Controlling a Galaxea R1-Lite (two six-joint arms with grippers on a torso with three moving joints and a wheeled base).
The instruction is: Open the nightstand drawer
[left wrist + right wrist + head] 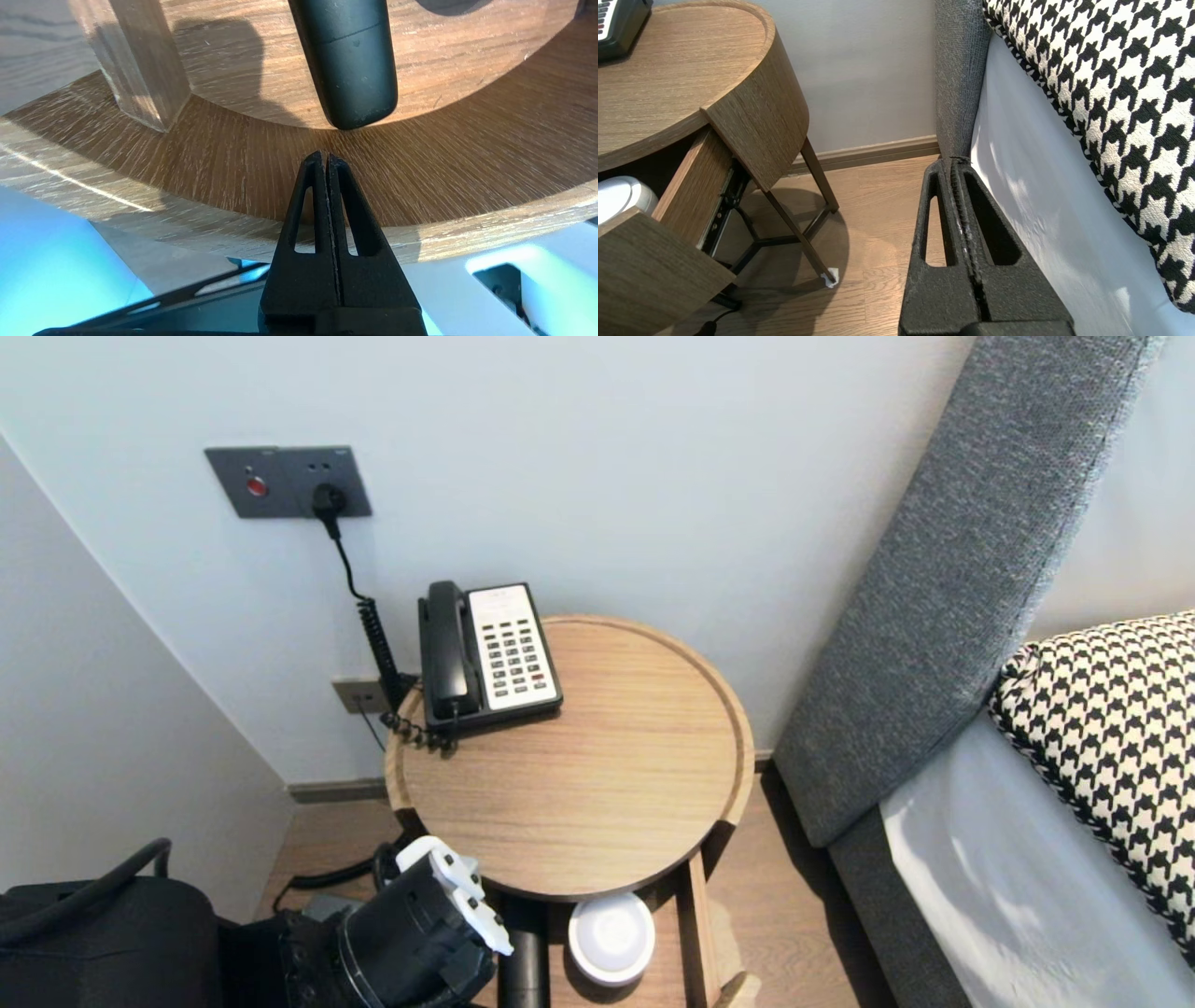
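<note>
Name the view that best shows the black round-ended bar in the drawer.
Left wrist view: the black round-ended bar looms large beyond the shut left gripper. Head view shows a short stretch below the round wooden tabletop; right wrist view, none.

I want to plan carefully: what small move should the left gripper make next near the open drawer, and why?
Probably the left gripper should open. It is shut, pointing over the drawer front at the black cylinder lying inside, not touching it; shut jaws cannot take it. The right gripper hangs shut beside the bed.
</note>
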